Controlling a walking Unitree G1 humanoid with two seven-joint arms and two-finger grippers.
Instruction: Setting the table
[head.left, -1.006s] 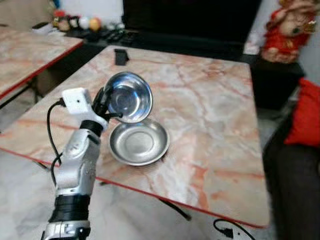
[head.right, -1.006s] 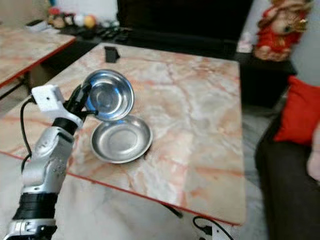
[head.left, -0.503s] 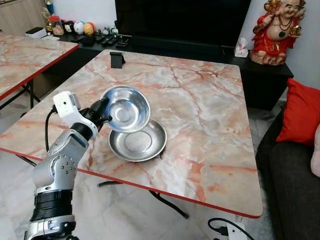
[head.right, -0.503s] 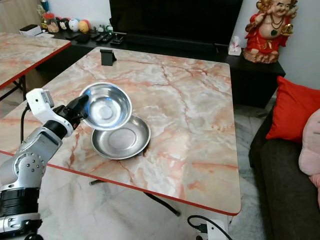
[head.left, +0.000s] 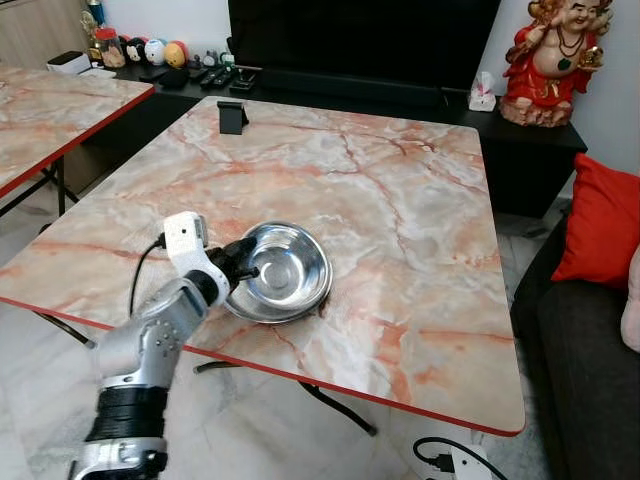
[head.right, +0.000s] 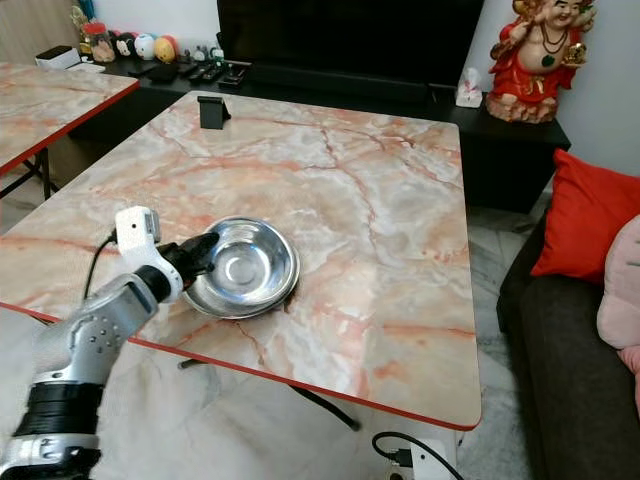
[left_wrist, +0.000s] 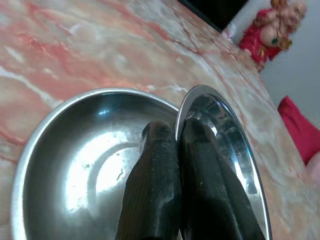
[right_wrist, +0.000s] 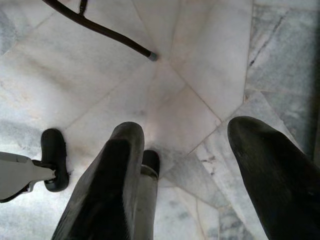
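A steel bowl (head.left: 290, 272) is now held tilted just above the wider steel plate (head.left: 300, 314) near the front left of the marble table (head.left: 400, 200). My left gripper (head.left: 246, 270) is low at the bowl's left side, shut on its rim. In the left wrist view the two black fingers (left_wrist: 155, 180) pinch a thin steel rim (left_wrist: 179, 112), with shiny steel on both sides. My right gripper (right_wrist: 187, 130) hangs over the tiled floor, open and holding nothing.
A black phone stand (head.left: 234, 117) sits at the table's far left edge. A second marble table (head.left: 50, 110) is on the left, with a red statue (head.left: 545, 55) and a red cushion (head.left: 600, 215) on the right. A table foot (right_wrist: 150, 56) rests on the floor.
The bowl, held tilted above the plate before, has come down and is still held tilted just above the plate. My left arm dropped and reached in toward the table with it.
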